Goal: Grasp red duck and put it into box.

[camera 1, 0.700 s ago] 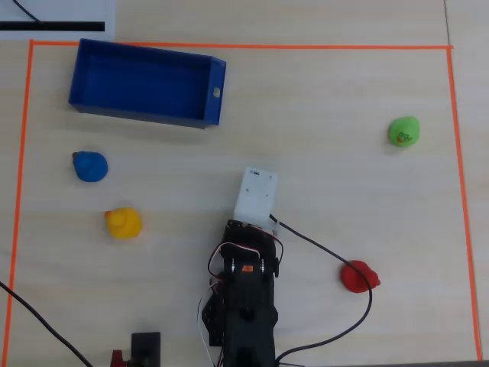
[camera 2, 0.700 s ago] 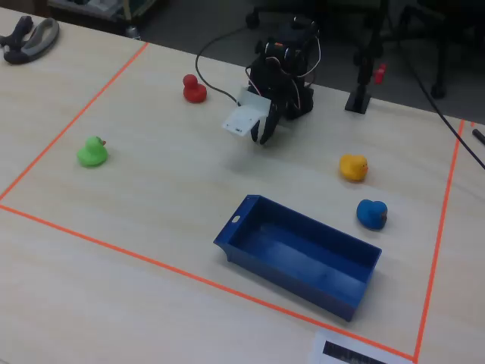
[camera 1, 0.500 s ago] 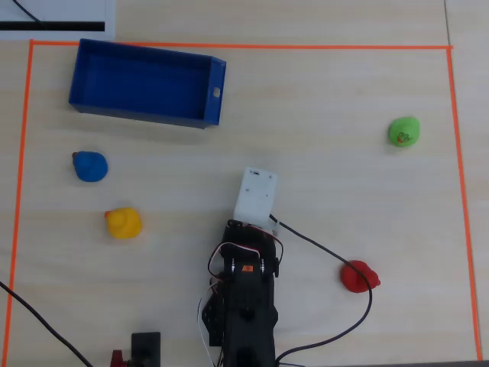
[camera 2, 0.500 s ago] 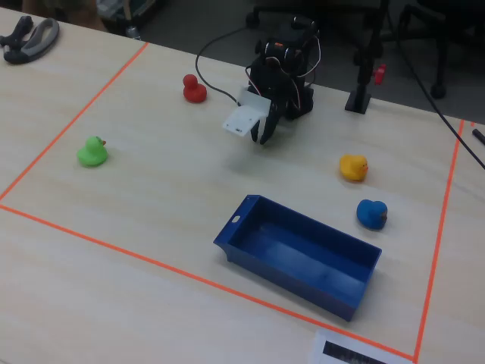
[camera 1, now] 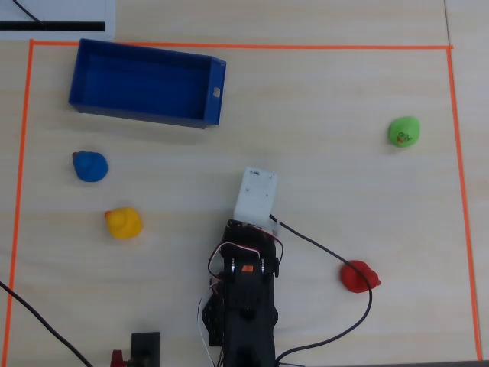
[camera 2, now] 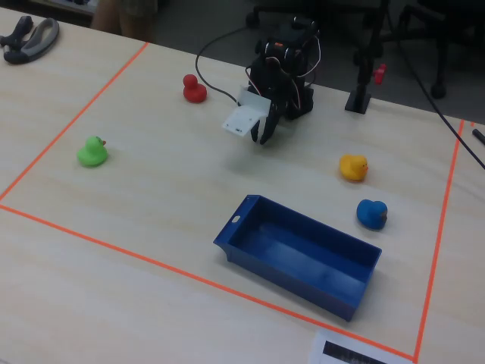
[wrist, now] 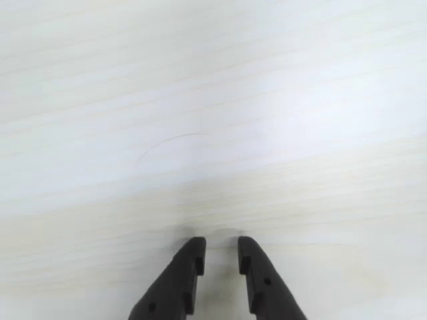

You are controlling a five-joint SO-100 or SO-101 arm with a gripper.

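Surface: pale wood-grain table (camera 1: 328, 115) with an orange tape border (camera 1: 244, 47) marking the work area; office chairs stand in the dark background of the fixed view.
Change: none visible; arm and all ducks lie as they did a moment ago, so the reach toward the target has not begun.
Gripper: the gripper (wrist: 221, 257) hangs just above bare table, fingers nearly together with a narrow gap, holding nothing.
Red duck: the red duck (camera 1: 359, 276) sits on the table to the right of the arm base in the overhead view, beside a black cable (camera 1: 321, 246).
Box: the box (camera 1: 145, 84) is empty, well apart from the duck (upper left in the overhead view).
Others: yellow duck (camera 1: 123, 222), blue duck (camera 1: 90, 166), green duck (camera 1: 403, 131).
Writing: none readable; a paper sheet (camera 2: 356, 353) carries a black bar, too small to read.
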